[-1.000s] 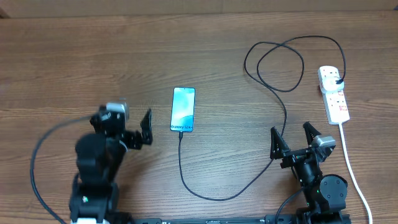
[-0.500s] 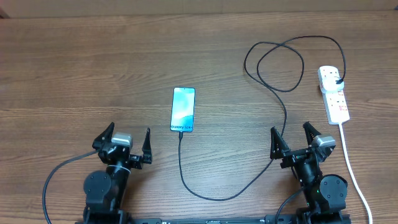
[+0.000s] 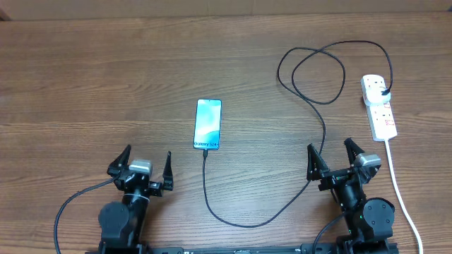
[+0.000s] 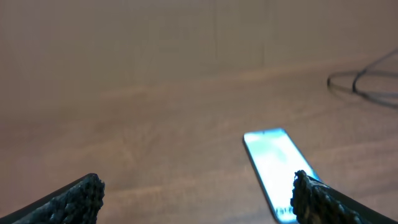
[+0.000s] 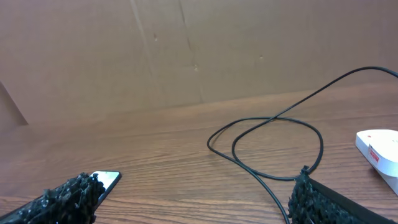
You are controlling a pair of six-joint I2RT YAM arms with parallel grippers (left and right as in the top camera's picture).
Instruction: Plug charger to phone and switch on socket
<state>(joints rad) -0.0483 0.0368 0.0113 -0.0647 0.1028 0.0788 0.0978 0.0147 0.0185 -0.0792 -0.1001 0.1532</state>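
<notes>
The phone lies flat mid-table, its blue-teal screen lit. The charger cable runs from the phone's near end in a curve to the right, loops at the back right, and ends at a black plug seated in the white socket strip. The phone also shows in the left wrist view and the right wrist view. The cable loop shows in the right wrist view. My left gripper is open and empty, near and left of the phone. My right gripper is open and empty, near the cable.
The socket's thick white cord runs toward the near edge past my right arm. A brown cardboard wall stands behind the table. The socket's end shows at the right in the right wrist view.
My left arm has drawn back from beside the phone toward the near edge and lowered to its base. The right arm, phone and cable have not moved.
</notes>
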